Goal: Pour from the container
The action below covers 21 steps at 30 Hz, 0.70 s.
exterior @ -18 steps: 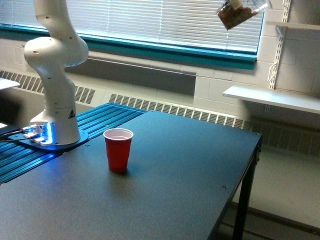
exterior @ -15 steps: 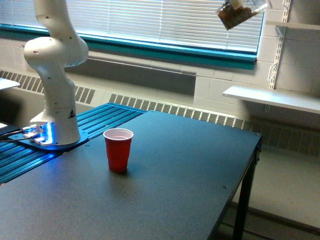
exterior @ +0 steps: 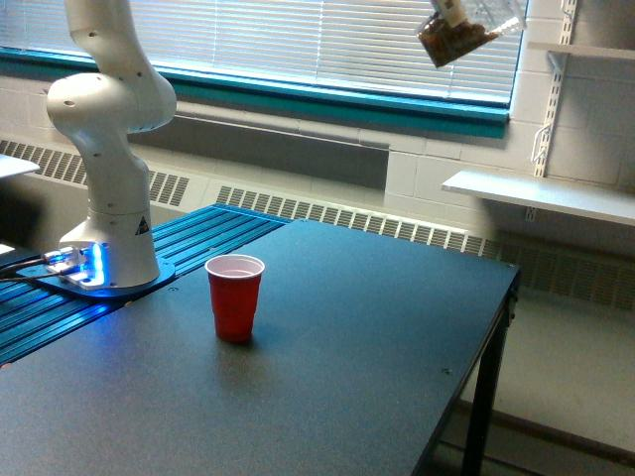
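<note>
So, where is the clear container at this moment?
In the exterior view the container hangs tilted at the top, toward the view's right, before the window blinds, high above the table and far from the red cup.

Cup (exterior: 235, 297) on table (exterior: 377, 377), arm base (exterior: 107, 238) left of it, container (exterior: 458, 32) high above.

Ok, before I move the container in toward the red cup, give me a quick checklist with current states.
1. Container still holds its brown pieces: ok, visible through the wall.
2. Container level: not ok, already tilted.
3. Container above red cup: not ok, it hangs high at the frame's top, well toward the exterior view's right of the cup.
4. Red cup upright, mouth open: ok.
5. Table around the cup free of spills: ok.
6. Jaws' hold on the container: cannot tell, cut off by the frame edge.
</note>
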Available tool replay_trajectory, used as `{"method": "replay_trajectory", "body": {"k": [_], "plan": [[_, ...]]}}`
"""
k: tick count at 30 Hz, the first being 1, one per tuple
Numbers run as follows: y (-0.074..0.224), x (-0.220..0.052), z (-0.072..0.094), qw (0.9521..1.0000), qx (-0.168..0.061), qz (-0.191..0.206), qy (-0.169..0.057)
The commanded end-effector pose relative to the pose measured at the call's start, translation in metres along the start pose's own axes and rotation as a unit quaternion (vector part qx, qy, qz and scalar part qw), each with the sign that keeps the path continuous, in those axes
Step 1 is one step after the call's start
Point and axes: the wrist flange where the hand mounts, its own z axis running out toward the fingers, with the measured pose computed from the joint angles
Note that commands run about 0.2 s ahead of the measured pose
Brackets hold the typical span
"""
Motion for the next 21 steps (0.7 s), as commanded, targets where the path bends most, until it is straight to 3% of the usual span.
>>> {"method": "replay_trajectory", "body": {"k": [1, 21], "plan": [[0.016, 0.005, -0.013, 0.9998, -0.006, 0.007, 0.016], [0.084, -0.028, -0.023, 0.9984, -0.054, 0.002, 0.018]]}}
